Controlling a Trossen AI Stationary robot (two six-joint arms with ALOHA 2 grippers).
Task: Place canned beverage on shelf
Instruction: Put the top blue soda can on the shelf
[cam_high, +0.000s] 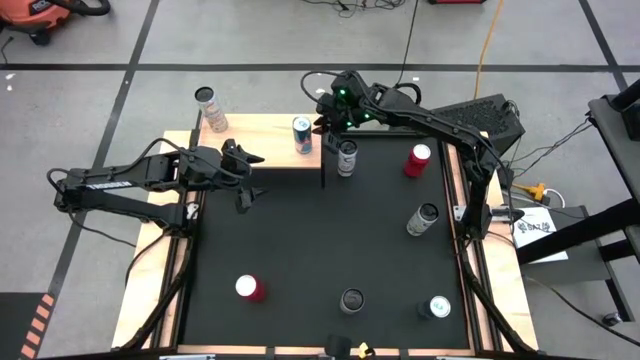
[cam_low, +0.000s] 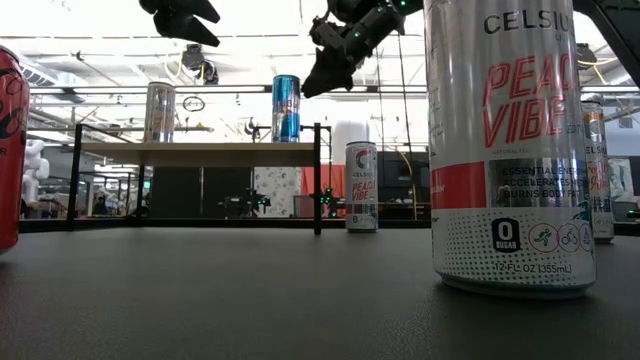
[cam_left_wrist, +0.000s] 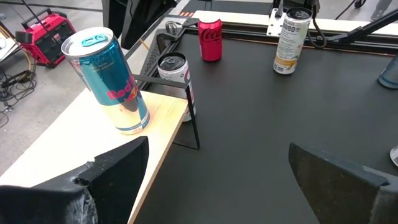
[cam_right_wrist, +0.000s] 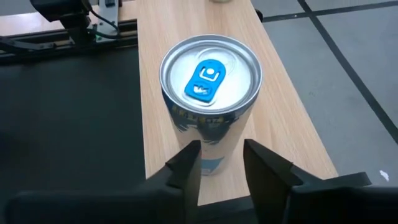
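On the shelf: a blue Red Bull can (cam_high: 302, 135) stands upright near the right-hand end of the pale wood board (cam_high: 265, 145); a second, silver can (cam_high: 210, 109) stands at the far left corner.
Right gripper (cam_high: 322, 118): raised above and just beside the Red Bull can — fingers (cam_right_wrist: 186, 165) narrowed to a small gap, apart from the can and gripping nothing.
Left gripper (cam_high: 250, 177): over the table's left part near the shelf's front edge, jaws spread wide, empty.
Beside the shelf: a Celsius can (cam_high: 346, 157) upright on the black table (cam_high: 300, 240), just off the shelf's right leg.
Elsewhere on table: a red Coca-Cola can (cam_high: 417, 159), a pale can (cam_high: 423, 219), a red can (cam_high: 248, 288), a dark-topped can (cam_high: 352, 300), a Celsius Peach Vibe can (cam_high: 436, 308) — all well apart.
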